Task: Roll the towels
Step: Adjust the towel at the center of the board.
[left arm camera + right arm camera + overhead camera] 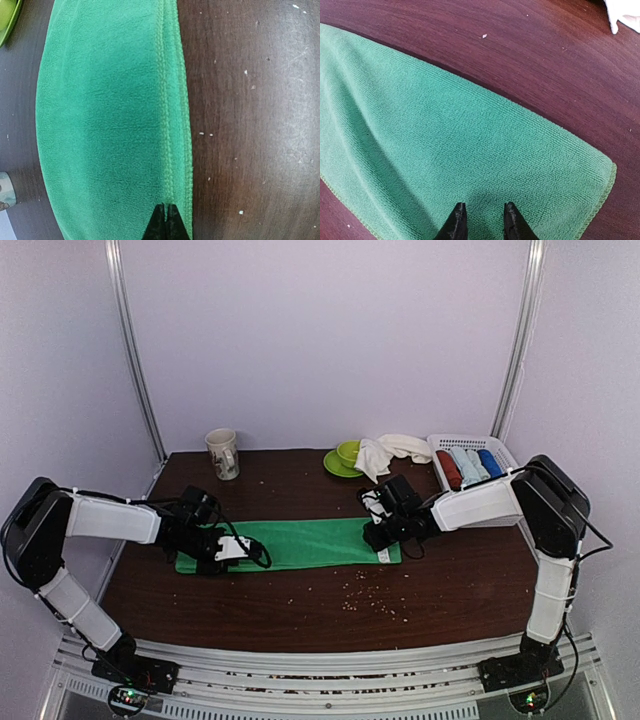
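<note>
Green towel [300, 543] flat on the counter [300, 610], in front of the mug [222, 453].
Left end effector [165, 222] is closed tight at the towel's front hem; right end effector [484, 206] is slightly parted over the end farthest from the mug, gripping nothing.

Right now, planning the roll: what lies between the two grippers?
The green towel, lying flat, spans from left gripper to right gripper, per the top view.
</note>
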You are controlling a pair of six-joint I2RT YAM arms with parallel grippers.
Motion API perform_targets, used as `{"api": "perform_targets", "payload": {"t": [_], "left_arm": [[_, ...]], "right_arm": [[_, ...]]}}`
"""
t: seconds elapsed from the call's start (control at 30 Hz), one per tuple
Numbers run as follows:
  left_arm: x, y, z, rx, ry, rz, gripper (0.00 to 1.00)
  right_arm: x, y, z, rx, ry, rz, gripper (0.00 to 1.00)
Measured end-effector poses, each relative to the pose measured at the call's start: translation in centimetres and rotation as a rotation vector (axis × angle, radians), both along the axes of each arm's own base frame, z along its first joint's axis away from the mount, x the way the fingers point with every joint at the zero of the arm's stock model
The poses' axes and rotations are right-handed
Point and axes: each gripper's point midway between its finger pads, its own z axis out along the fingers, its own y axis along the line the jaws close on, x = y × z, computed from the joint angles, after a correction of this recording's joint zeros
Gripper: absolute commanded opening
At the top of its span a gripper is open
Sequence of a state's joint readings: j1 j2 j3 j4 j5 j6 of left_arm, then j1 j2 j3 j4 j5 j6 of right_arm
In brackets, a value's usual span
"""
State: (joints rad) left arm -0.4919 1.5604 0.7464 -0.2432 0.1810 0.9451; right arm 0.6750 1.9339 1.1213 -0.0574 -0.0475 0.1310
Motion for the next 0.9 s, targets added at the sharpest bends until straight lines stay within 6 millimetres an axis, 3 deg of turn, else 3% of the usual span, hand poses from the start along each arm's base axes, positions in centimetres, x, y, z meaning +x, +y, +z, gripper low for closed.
{"api": "perform_targets", "payload": {"t": [0.13,0.37,0.7,0.9], "left_arm": [[0.0,0.0,0.0,0.001,0.001,0.003,0.13],[0.1,0.1,-0.6,0.006,0.011,0.012,0.19],[0.3,0.0,-0.9,0.011,0.008,0.016,0.14],[0.7,0.1,-1.0,0.016,-0.004,0.023,0.0]], "right_arm": [[0.0,-0.1,0.0,0.0,0.0,-0.002,0.26],[0.0,-0.1,0.0,0.0,0.001,-0.001,0.26],[0.0,-0.1,0.0,0.0,0.001,-0.001,0.26],[0.0,0.0,-0.1,0.002,0.004,0.002,0.26]]}}
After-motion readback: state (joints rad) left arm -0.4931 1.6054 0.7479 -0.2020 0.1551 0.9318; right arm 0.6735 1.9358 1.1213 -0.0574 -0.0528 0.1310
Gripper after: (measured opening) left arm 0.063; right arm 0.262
